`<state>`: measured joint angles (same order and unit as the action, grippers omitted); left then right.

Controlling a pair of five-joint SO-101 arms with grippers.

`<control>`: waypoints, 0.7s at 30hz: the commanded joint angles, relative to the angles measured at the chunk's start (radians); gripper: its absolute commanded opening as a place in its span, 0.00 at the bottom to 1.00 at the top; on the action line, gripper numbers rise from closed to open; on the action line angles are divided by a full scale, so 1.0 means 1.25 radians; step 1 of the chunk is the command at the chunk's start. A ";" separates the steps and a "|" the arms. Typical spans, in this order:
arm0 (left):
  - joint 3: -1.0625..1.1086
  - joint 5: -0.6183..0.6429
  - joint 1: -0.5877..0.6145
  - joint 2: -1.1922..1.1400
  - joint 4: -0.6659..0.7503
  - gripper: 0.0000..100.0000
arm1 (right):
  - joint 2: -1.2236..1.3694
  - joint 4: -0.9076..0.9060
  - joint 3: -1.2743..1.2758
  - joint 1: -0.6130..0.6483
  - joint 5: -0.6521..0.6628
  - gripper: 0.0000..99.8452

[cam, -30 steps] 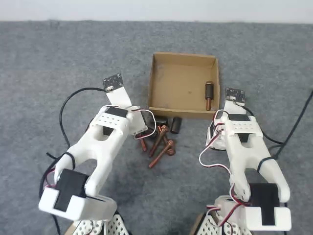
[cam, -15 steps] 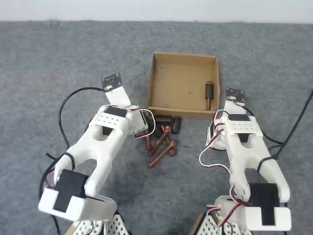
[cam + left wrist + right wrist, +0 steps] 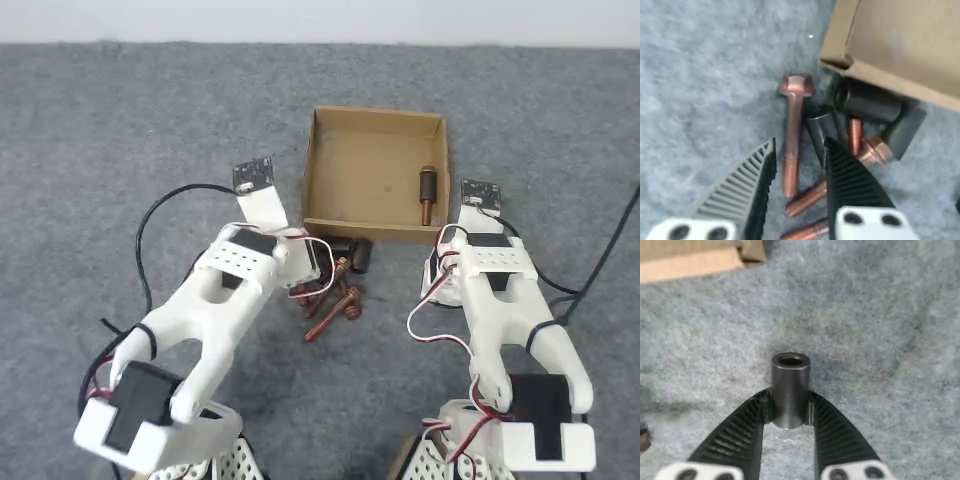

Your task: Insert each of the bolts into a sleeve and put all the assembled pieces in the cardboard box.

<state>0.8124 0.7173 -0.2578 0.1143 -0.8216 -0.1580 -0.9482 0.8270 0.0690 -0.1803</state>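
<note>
While my right end effector (image 3: 789, 404) is clenched on a dark sleeve (image 3: 789, 390), gripping its lower half so the open bore stays clear of the fingers, I read that arm as a fixture waiting for a bolt to be fed in. It sits at about five o'clock of the cardboard box (image 3: 375, 118) in the high view. My left end effector (image 3: 799, 146) is released, its jaws spread to either side of the shank of a copper bolt (image 3: 793, 125) that lies flat on the grey desk (image 3: 120, 150); I judge this is the pick lined up but not yet closed. That bolt belongs to the heap of bolts (image 3: 332, 297) at six o'clock of the box, tangled with two loose sleeves (image 3: 870, 102) against the box wall. One assembled piece (image 3: 427, 196) already rests inside the box, at its three o'clock side.
</note>
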 commanded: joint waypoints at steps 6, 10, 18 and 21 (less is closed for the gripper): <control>-0.034 0.007 0.053 -0.033 0.038 0.15 | -0.020 0.003 -0.006 -0.004 0.012 0.01; -0.034 0.007 0.061 -0.039 0.038 0.15 | -0.020 0.003 -0.006 -0.004 0.012 0.01; -0.045 0.007 0.061 -0.045 0.042 0.15 | -0.020 0.003 -0.006 -0.004 0.012 0.01; -0.071 0.007 0.061 -0.083 0.036 0.15 | -0.020 0.003 -0.006 -0.004 0.012 0.01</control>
<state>0.8032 0.7173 -0.1857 0.0499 -0.7940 -0.1580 -0.9482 0.8270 0.0690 -0.1803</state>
